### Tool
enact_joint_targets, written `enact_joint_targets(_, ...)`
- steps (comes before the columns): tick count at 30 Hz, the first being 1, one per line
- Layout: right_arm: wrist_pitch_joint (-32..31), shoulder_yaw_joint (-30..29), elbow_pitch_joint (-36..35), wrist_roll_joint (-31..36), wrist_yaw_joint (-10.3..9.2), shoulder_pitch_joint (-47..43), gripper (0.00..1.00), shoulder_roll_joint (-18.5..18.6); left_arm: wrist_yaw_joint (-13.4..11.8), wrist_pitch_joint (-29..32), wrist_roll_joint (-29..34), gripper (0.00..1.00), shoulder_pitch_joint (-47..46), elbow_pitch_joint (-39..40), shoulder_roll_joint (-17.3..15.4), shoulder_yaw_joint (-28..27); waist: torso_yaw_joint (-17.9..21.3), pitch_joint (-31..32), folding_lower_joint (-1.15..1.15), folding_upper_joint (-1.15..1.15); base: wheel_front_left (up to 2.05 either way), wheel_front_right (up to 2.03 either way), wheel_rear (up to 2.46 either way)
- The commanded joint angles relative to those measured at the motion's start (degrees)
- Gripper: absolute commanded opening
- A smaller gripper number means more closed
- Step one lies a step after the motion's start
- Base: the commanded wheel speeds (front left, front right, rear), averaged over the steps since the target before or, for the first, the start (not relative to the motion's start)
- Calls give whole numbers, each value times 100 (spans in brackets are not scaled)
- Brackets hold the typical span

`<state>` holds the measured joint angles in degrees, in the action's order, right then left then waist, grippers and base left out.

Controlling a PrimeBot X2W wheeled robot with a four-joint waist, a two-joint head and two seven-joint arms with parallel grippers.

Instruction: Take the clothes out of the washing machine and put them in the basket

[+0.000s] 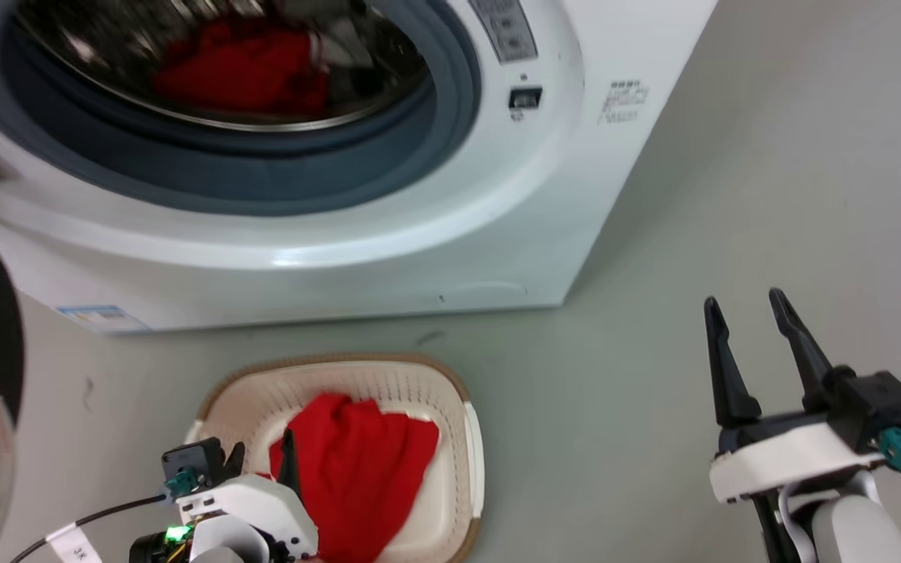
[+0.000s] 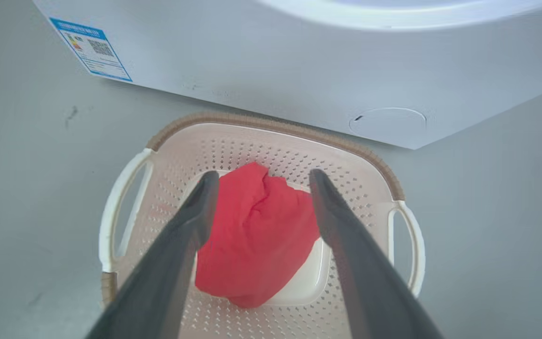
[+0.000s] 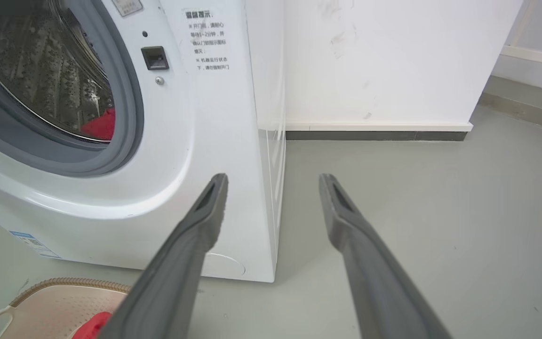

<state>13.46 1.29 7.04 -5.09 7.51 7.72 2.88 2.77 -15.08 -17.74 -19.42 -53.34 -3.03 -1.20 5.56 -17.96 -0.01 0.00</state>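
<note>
Lying far left in the washing machine, the remaining clothes sit nearer your left gripper, which gapes empty.

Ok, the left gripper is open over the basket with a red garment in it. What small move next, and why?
Probably raise the left gripper away from the basket toward the washing machine opening: its fingers stand apart, the red garment lies free in the basket, and more red clothes sit in the drum.
</note>
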Motion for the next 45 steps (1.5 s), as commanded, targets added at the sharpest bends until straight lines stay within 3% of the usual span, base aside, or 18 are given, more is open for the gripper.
enact_joint_targets(1, -44, -47, -69, 3, -4, -155, 100, -2, -7, -13, 53, 100, 155, 227, 12, -44, -193, 455, 1, 0, 0, 0, 0)
enact_joint_targets(8, -180, -254, -273, 40, -4, -419, 100, -3, -3, -14, -7, 100, 517, 1264, 16, 69, -361, 799, 1, 0, 0, 0, 0)
enact_joint_targets(19, -364, -524, -631, 138, -3, -649, 100, -3, -360, -13, 441, 100, 787, 3342, 16, 542, -572, 992, 1, 0, 0, 0, 0)
enact_joint_targets(25, -424, -604, -777, 148, -4, -667, 100, -3, -439, -13, 761, 100, 558, 3907, 15, 656, -603, 936, 1, 0, 0, 0, 0)
enact_joint_targets(33, -476, -547, -1017, 126, -4, -424, 100, -2, -314, -14, 962, 100, -437, 3546, -9, 628, -550, 427, 1, 0, 0, 0, 0)
enact_joint_targets(45, -357, -252, -1121, -9, -4, 86, 100, -3, -188, -13, 1096, 100, -2383, 2191, -333, 492, -119, -753, 1, 0, 0, 0, 0)
